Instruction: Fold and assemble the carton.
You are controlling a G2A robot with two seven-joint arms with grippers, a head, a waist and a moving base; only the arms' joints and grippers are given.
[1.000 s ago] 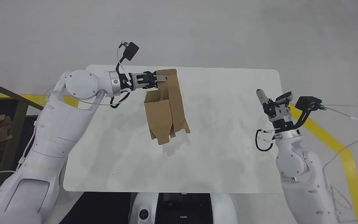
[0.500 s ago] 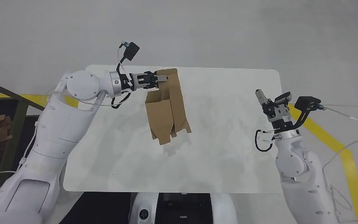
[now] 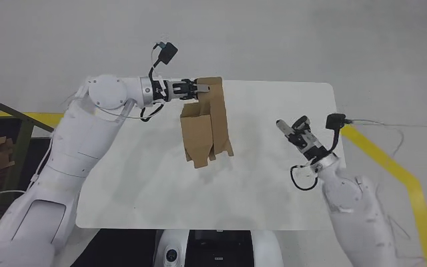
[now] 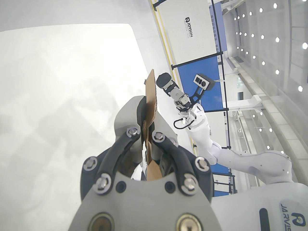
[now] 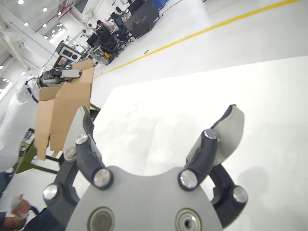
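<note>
The left fingers (image 3: 201, 88) are pressed together on the top edge of the carton (image 3: 207, 127), pinching the brown cardboard between their pads. In the left wrist view the cardboard's thin edge runs straight out from between the two fingers, seen end-on. The carton is partly opened out into a box shape. It hangs down from the left fingers over the far part of the desk (image 3: 267, 193). Its longer panel is on the side away from the left arm, and its shorter, notched panel is on the side nearer that arm. The pictures do not settle whether its lower end touches the desk.

The right fingers (image 5: 158, 114) are spread wide with nothing between them. They are held above the desk near the edge on the right arm's side and point toward the carton. The carton is well apart from these fingers, with a stretch of bare white desk between them.
</note>
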